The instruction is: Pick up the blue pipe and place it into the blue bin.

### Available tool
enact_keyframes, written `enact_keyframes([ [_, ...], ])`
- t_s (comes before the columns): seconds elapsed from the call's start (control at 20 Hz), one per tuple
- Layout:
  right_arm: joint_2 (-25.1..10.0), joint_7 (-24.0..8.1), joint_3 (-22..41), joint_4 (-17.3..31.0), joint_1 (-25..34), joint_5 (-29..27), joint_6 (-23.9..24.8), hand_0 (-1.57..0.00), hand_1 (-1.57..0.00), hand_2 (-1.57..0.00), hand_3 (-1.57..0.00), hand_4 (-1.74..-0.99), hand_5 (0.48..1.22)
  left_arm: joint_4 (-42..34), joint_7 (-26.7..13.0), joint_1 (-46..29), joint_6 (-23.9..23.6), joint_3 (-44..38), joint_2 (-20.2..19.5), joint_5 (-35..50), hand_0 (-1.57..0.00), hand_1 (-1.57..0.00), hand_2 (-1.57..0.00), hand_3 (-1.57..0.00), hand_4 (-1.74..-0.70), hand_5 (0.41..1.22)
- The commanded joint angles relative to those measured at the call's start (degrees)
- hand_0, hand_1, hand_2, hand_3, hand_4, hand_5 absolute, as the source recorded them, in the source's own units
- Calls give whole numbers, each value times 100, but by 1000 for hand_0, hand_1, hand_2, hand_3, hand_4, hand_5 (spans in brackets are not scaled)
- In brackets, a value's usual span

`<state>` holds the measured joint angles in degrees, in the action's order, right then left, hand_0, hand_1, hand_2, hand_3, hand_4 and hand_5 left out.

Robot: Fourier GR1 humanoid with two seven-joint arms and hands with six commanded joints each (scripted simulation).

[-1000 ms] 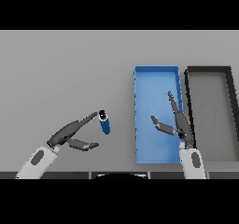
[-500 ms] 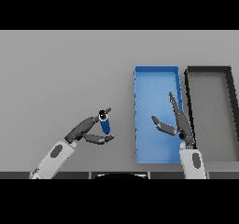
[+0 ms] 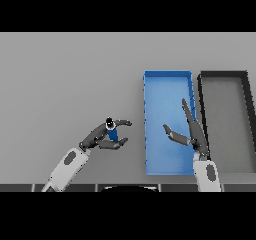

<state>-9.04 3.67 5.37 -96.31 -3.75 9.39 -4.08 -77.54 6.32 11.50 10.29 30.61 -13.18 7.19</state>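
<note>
Hands come first as we look from left to right. We see the left hand (image 3: 102, 139) well to the left of the blue bin (image 3: 167, 79), low on the grey table (image 3: 70, 74). Its fingers and thumb are curled round the blue pipe (image 3: 112, 133), with fingers on the far side of it and the thumb on the near side. The blue pipe is small and stands nearly upright in that hand. It has a dark round end at the top with a pale ring on it. We cannot tell if the pipe touches the table or is lifted off it. We see no words or labels on the pipe.

Next comes the blue bin. It is a long tray with low walls, and it lies to the right of the pipe, well apart from it. We see no writing on it.

Our right hand (image 3: 192, 134) is over the lower right part of the blue bin. Its fingers are straight and spread, pointing up and away, and the thumb sticks out to the left. It holds nothing.

Just beside the blue bin, on its right, lies a black bin (image 3: 222, 74) of much the same shape. It bears no writing either.
</note>
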Motion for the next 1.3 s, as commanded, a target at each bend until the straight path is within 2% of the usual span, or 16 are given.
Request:
enact_keyframes([
  [0.0, 20, -50, 47, -37, -8, 41, 5, 1, 1, 1, 1, -1192, 560, 17, -18, -10, 2, -11, 76, 67, -179, -411, -578, -590, -1301, 784],
  [0.1, 44, -33, 45, -37, -50, 67, 48, 1, 1, 1, 1, -1189, 562, 24, 71, -47, -80, 7, 192, 53, -648, -828, -936, -914, -1450, 941],
  [0.2, 15, -102, 7, -11, 36, 61, 61, 1, 1, 1, 1, -1182, 562, 7, 14, -7, -81, 49, 259, -11, -981, -1095, -1164, -1112, -1551, 1042],
  [0.3, -1, -77, 43, -67, -23, 88, 39, 1, 1, 1, 1, -1178, 561, -119, 83, -117, -107, 184, 238, -63, -1193, -1266, -1311, -1258, -1617, 1106],
  [0.4, -20, -145, -4, 26, 38, 64, 39, 1, 1, 1, 1, -1176, 559, -134, 146, -120, -219, 254, 254, -213, -1329, -1376, -1404, -1370, -1561, 1148],
  [0.6, -34, -131, 15, 54, 85, 105, 37, 1, 1, 1, 1, -1166, 556, -176, 376, -80, -243, 214, 295, -324, -1472, -1491, -1503, -1489, -1502, 1191],
  [0.7, 1, -217, 10, 162, 166, 137, 76, 1, 1, 1, 1, -1158, 552, -420, 519, -87, -313, 194, 420, -325, -1508, -1520, -1527, -1518, -1488, 1202],
  [0.8, 13, -137, 39, 54, 93, 131, 66, 1, 1, 1, 1, -1151, 550, -669, 712, -91, -253, 161, 462, -262, -1530, -1538, -1543, -1537, -1482, 1209],
  [0.9, -2, -88, 76, 83, 21, 248, 102, 1, 1, 1, 1, -1138, 552, -783, 423, 74, -325, 140, 631, -295, -1545, -1550, -1553, -1549, -1478, 1213],
  [1.15, -101, 6, 16, 76, 50, 216, 63, 1, 1, 1, 1, -1126, 567, -1165, 54, 274, -172, 123, 668, -340, -1562, -1564, -1565, -1564, -1473, 1218],
  [1.25, -35, -43, 81, 103, 66, 270, 81, 1, 1, 1, 1, -1123, 571, -1288, -159, 257, -94, 108, 677, -300, -1566, -1567, -1567, -1566, -1473, 1219],
])
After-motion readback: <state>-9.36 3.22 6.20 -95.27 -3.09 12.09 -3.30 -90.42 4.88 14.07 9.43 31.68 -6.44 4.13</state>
